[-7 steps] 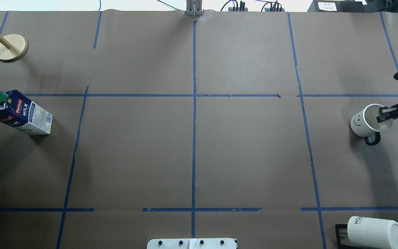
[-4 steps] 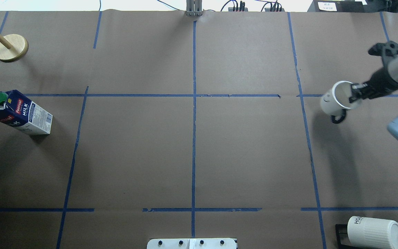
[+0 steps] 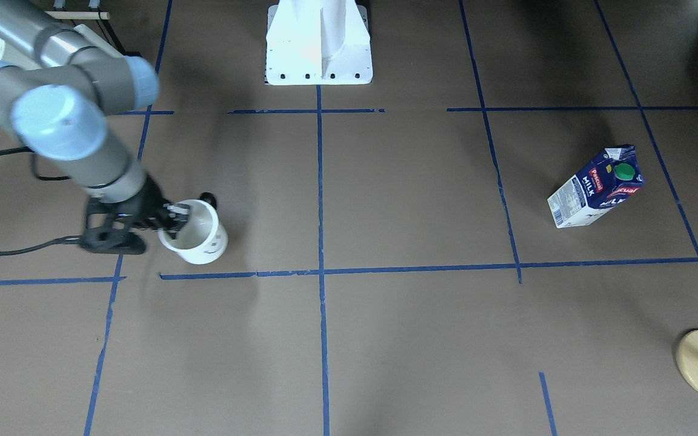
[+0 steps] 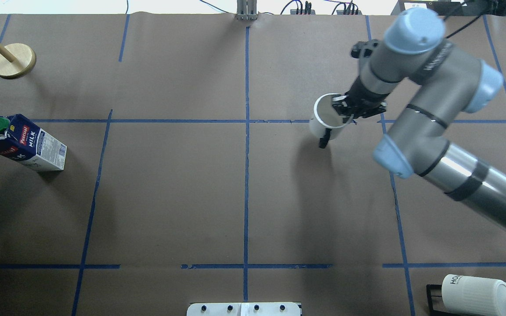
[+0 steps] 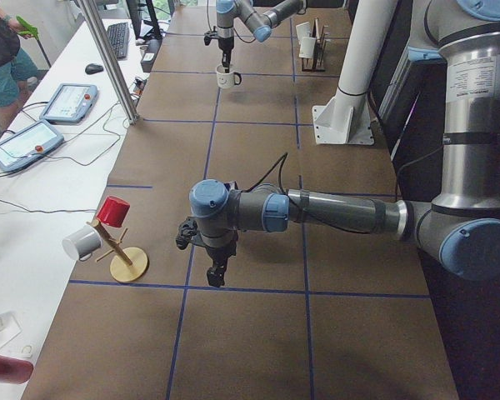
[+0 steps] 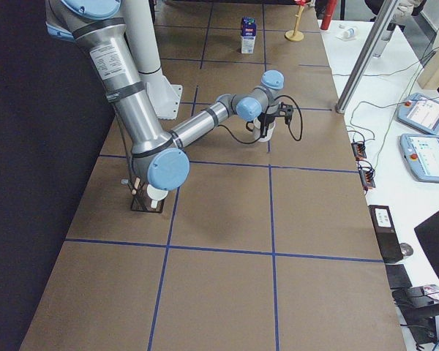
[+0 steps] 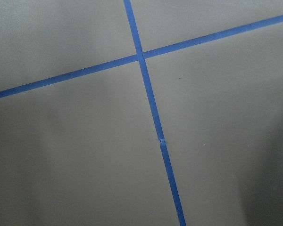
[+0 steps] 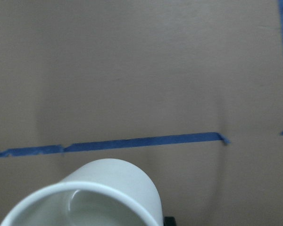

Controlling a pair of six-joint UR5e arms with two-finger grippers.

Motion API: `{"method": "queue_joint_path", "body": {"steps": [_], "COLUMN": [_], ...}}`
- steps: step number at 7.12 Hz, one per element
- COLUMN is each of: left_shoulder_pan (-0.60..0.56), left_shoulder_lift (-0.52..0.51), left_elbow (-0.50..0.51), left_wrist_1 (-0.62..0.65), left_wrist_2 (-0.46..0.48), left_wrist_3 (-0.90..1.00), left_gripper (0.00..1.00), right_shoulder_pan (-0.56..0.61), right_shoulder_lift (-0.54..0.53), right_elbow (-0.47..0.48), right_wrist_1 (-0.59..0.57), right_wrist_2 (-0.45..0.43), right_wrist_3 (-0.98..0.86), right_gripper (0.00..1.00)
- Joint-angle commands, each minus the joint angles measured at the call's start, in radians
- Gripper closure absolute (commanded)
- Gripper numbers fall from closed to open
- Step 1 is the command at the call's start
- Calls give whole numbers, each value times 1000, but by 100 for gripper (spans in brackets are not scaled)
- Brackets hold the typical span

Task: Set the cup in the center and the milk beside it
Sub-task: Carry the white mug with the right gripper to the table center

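The cup [image 4: 325,122], a white mug with a black handle, hangs tilted above the table, right of the centre tape line. My right gripper [image 4: 341,109] is shut on its rim, as the front view also shows for the gripper [image 3: 173,221] and the cup [image 3: 199,240]. The cup's rim fills the bottom of the right wrist view [image 8: 94,197]. The milk [image 4: 22,142] is a dark blue carton with a green cap, standing at the far left; it also shows in the front view [image 3: 594,188]. My left gripper [image 5: 216,275] shows only in the exterior left view, so I cannot tell its state.
A wooden mug tree [image 4: 13,61] stands at the far left corner. A ribbed "HOME" mug [image 4: 477,295] lies on a black rack at the near right corner. The robot base [image 3: 319,42] is at the near middle edge. Blue tape lines grid the brown paper.
My right gripper has carried the cup left from the table's right edge, across the right tape line, toward the centre. The milk has not moved.
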Motion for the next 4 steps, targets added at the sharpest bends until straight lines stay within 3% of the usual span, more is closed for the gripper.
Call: {"method": "queue_joint_path", "body": {"steps": [1, 4], "left_shoulder_pan": [0, 15], "left_shoulder_lift": [0, 0], "left_elbow": [0, 0], "left_wrist_1": [0, 0], "left_wrist_2": [0, 0], "left_wrist_3": [0, 0], "left_gripper": [0, 0], "right_shoulder_pan": [-100, -186], "right_shoulder_lift": [195, 223], "right_elbow": [-134, -168], "right_wrist_1": [-21, -14], "right_wrist_2": [-79, -155], "right_wrist_3": [78, 139], "right_gripper": [100, 98]}}
